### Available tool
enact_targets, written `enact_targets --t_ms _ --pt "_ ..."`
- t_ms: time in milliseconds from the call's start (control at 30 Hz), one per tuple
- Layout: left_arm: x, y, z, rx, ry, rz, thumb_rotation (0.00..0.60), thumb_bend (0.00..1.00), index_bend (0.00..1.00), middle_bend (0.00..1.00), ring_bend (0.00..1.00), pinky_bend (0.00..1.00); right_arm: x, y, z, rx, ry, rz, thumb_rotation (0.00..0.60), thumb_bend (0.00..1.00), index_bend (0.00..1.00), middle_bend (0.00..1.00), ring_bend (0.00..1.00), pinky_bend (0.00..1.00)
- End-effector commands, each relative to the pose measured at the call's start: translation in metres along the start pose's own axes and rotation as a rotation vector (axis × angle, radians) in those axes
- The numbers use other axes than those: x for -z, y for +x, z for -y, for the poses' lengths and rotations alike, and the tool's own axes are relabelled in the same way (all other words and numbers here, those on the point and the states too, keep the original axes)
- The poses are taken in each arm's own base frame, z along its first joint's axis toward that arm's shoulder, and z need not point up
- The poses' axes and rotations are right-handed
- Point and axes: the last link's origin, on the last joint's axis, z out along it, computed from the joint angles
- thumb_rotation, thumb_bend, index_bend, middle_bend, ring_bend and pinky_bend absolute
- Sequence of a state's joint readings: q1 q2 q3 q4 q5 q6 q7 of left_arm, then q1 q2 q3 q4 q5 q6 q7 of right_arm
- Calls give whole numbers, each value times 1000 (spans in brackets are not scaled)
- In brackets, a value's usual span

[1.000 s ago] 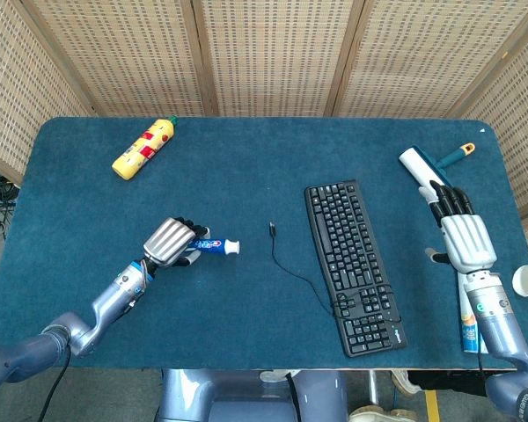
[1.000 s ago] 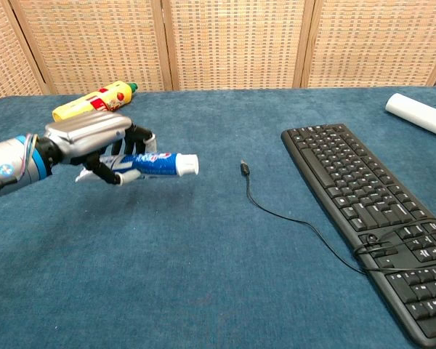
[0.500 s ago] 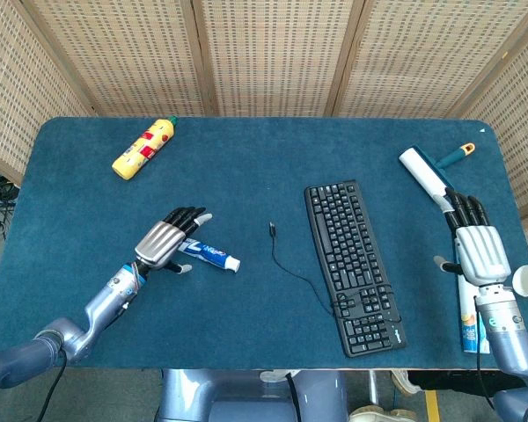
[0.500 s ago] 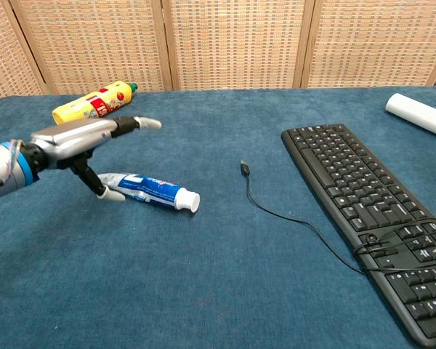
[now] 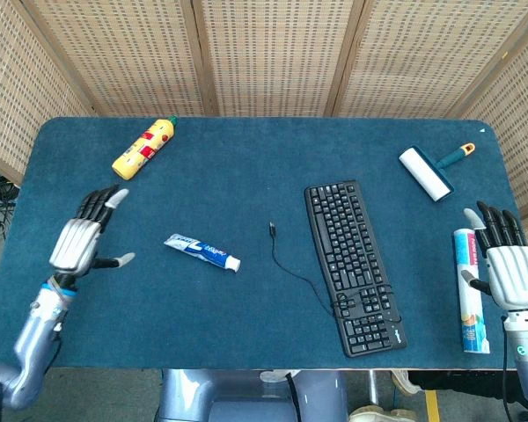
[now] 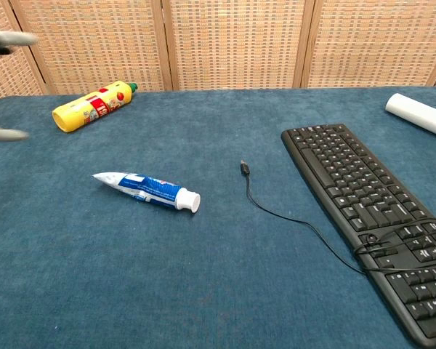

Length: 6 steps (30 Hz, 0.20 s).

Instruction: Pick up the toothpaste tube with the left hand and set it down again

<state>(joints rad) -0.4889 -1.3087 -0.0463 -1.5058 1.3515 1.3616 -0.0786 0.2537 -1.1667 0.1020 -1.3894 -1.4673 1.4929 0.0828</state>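
Left hand [image 5: 81, 239]: fingers spread, holding nothing, near the table's left edge, well apart from the toothpaste tube [image 5: 203, 252]. Head view shows the whole hand; chest view catches only blurred fingertips [image 6: 6, 133] at its left border.
Right hand [image 5: 508, 266]: fingers apart and empty, at the table's right edge; seen in head view only.
Toothpaste tube: lying flat on the blue table [image 5: 246, 334], white cap toward the keyboard [image 5: 352, 264].
Keyboard: black, its cable running to a loose plug [image 6: 244, 168] near the tube's cap.
Yellow bottle [image 5: 143, 148]: lying at the far left.
Lint roller [image 5: 431, 170]: far right; chest view shows only its white end.
Long printed tube [image 5: 471, 290]: just beside the right hand, head view only.
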Motion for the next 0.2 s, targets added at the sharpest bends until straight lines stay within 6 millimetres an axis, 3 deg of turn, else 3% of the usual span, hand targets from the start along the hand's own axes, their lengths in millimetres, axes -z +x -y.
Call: enact_targets --t_ms 33,200 --pt "72 40 32 -121 273 17 600 0 0 0 0 0 20 4 -10 132 -43 -14 600 0 0 0 0 0" --pt "100 50 41 -132 344 1 600 0 0 0 0 0 31 9 -12 142 -63 -24 600 0 0 0 0 0"
